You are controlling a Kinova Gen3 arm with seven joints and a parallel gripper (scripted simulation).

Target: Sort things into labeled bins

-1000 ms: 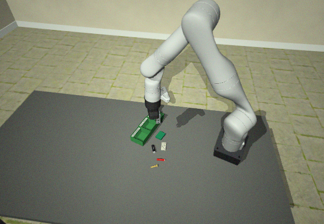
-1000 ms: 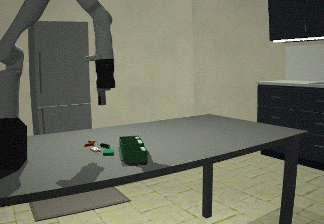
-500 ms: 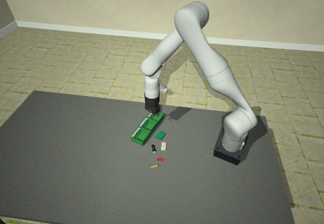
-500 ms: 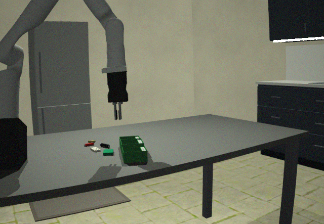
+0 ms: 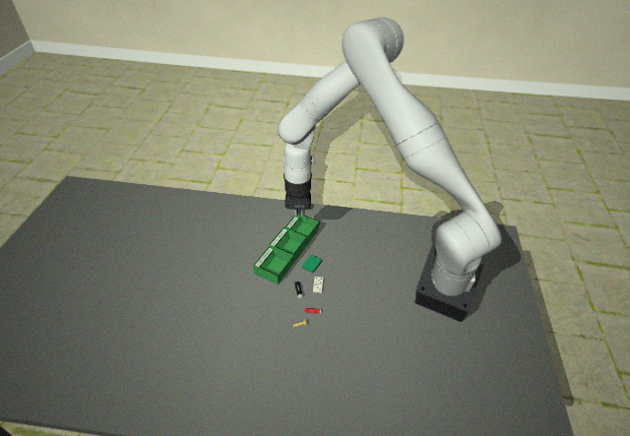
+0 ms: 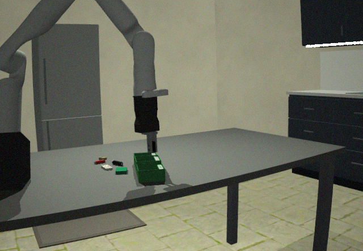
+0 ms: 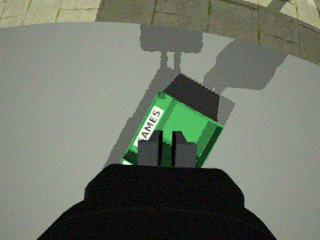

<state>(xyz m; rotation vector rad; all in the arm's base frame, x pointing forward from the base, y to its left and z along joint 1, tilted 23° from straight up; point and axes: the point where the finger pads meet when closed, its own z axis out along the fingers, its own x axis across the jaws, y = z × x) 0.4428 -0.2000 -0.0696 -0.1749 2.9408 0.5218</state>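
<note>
Gray table (image 5: 127, 293) holds our green bins (image 5: 286, 249). Our claw (image 5: 301, 213) hangs over far bin, fingers nearly together, holding nothing. Small things lie past near bin, toward arm's base: battery (image 5: 297, 288), domino (image 5: 318, 283), green block (image 5: 312, 263).

- The arm (image 5: 416, 131) is smooth, glossy off-white, built of rounded tubular links that swell at each joint.
- Thin dark seam lines ring the links where the segments meet.
- The base (image 5: 424, 303) is a squat black block with bevelled edges, wider than the white column rising from it.
- The wrist link (image 6: 144, 67) is a straight white cylinder; a small flat white tab (image 6: 155, 92) sticks out sideways at its lower end.
- Below it sits a matte black hand body (image 6: 146, 115), roughly cylindrical.
- Two short, flat, dark grey fingers stand parallel with a narrow slot between them; one face carries a small dark hole in the exterior view.
</note>
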